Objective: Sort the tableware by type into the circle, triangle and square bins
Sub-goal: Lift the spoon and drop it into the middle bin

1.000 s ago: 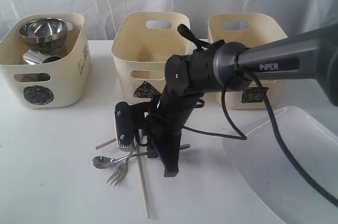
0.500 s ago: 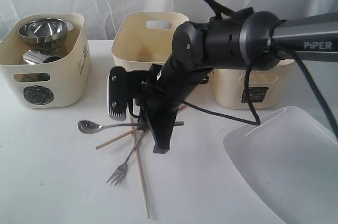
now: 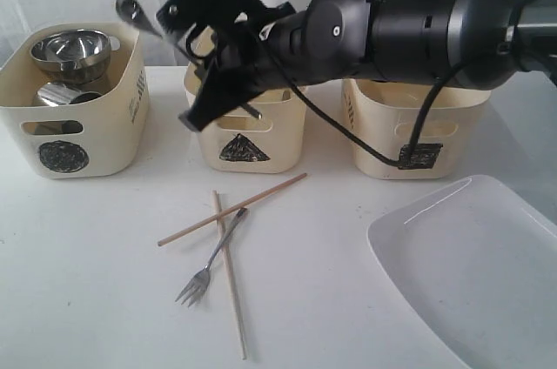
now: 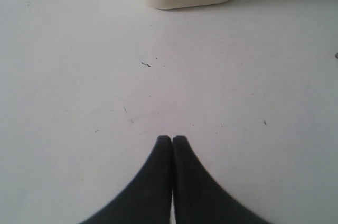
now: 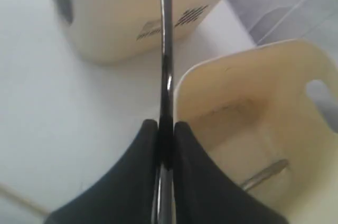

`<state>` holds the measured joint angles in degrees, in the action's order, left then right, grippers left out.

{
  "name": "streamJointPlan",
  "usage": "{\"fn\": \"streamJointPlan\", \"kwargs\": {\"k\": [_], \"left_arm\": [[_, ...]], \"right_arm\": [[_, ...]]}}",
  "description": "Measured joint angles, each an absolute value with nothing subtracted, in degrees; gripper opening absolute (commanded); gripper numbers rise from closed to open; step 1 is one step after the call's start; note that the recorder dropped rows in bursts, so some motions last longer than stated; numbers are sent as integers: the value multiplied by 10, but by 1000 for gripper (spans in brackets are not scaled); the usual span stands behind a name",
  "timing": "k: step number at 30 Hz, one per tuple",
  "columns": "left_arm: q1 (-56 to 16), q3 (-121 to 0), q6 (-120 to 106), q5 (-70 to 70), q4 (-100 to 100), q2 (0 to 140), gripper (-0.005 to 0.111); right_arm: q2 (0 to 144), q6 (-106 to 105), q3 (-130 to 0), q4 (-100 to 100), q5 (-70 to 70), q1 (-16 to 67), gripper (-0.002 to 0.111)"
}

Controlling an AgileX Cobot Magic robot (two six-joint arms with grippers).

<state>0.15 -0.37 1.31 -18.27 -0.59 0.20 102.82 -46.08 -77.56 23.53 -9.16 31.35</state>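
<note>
My right gripper (image 5: 166, 133) is clamped tight on the spoon (image 5: 166, 71), pinching its handle, and I hold it raised above the triangle bin (image 3: 287, 138). The spoon's long axis slants: its tail end dips toward that bin's opening, while its bowl juts out past the bin's rim on the side facing the circle bin (image 3: 87, 125). I judge I must carry it further over the opening before letting go. My left gripper (image 4: 172, 142), pressed closed on nothing, is farther from that bin
</note>
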Motion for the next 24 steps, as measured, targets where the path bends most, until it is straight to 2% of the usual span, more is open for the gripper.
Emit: {"fn": "streamJointPlan", "kwargs": {"k": [9,24], "left_arm": [[1,-4,13,-183,-6,2,0],[1,-4,13,-183,-6,2,0]], "right_arm": [[1068,-400,-776,258,199,313,0],[1150,-364,-776,285,233,286,0]]}}
